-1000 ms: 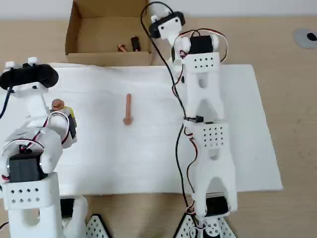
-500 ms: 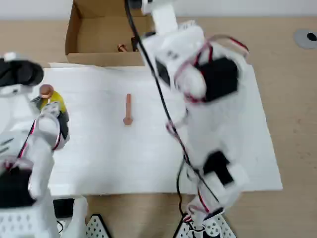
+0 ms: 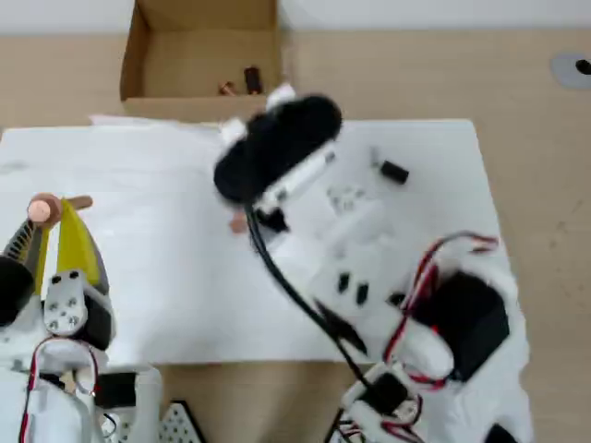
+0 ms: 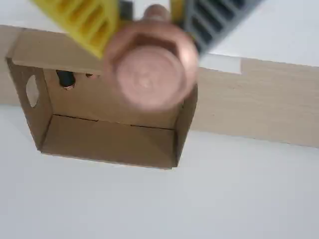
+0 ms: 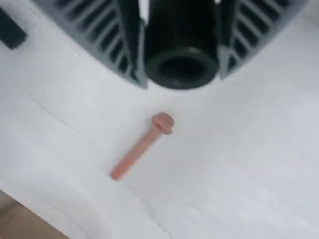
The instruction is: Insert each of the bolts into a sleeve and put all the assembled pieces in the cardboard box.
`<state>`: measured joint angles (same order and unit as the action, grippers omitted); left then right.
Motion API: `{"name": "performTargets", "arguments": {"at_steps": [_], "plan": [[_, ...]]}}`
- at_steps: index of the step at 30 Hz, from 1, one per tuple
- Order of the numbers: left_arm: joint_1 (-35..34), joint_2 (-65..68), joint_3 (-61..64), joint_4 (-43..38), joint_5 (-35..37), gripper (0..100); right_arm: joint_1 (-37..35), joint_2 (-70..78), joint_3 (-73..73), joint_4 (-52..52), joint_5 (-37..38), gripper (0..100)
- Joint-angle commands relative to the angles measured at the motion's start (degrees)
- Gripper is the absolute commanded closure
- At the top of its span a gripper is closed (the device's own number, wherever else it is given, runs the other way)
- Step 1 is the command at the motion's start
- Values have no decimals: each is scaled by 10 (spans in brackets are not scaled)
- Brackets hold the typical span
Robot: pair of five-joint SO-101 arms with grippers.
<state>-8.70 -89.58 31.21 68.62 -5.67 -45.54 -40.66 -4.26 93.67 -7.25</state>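
Note:
My left gripper [image 4: 149,30] is shut on a copper bolt [image 4: 149,69], whose head faces the wrist camera. In the high view this gripper [image 3: 46,217] and bolt [image 3: 42,208] sit over the mat's front left. My right gripper [image 5: 182,45] is shut on a black sleeve [image 5: 182,59], hollow end toward the camera. It hovers above a loose copper bolt [image 5: 142,147] lying on the white mat [image 3: 166,268]. The right arm's wrist [image 3: 277,152] covers most of that bolt [image 3: 238,222]. The cardboard box [image 3: 138,55] stands at the back, with assembled pieces [image 3: 240,83] inside.
A second black sleeve [image 3: 394,172] lies on the mat at the back right, also seen in the right wrist view [image 5: 10,30]. The box [image 4: 109,124] opens toward the left gripper, with a piece [image 4: 65,79] in its corner. Bare wood surrounds the mat.
The right arm swung from the box at the back to above the loose bolt mid-mat. The left arm drew back toward the front, still holding its bolt.

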Motion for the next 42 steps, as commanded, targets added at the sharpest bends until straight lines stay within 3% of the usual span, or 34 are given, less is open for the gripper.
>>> {"name": "performTargets", "arguments": {"at_steps": [1,7,10,15,23,32,36,39,42], "plan": [[8,-22,84,-69,0,991,-18,-71,164,-107,-6,988],[9,-36,195,-192,4,991,-64,-191,459,-351,-4,988],[16,-33,197,-214,49,990,-74,-246,561,-470,-3,989],[107,-33,196,-218,126,990,-75,-283,651,-580,-3,989],[229,-33,162,-215,163,991,-71,-287,680,-658,-3,989],[238,13,76,-177,161,991,-56,-287,683,-722,-4,989],[236,106,-30,-115,154,990,-55,-287,683,-720,-4,989],[236,189,-132,-45,91,990,-55,-287,683,-720,-4,989],[236,275,-228,25,74,990,-55,-288,683,-720,-4,989]]}}
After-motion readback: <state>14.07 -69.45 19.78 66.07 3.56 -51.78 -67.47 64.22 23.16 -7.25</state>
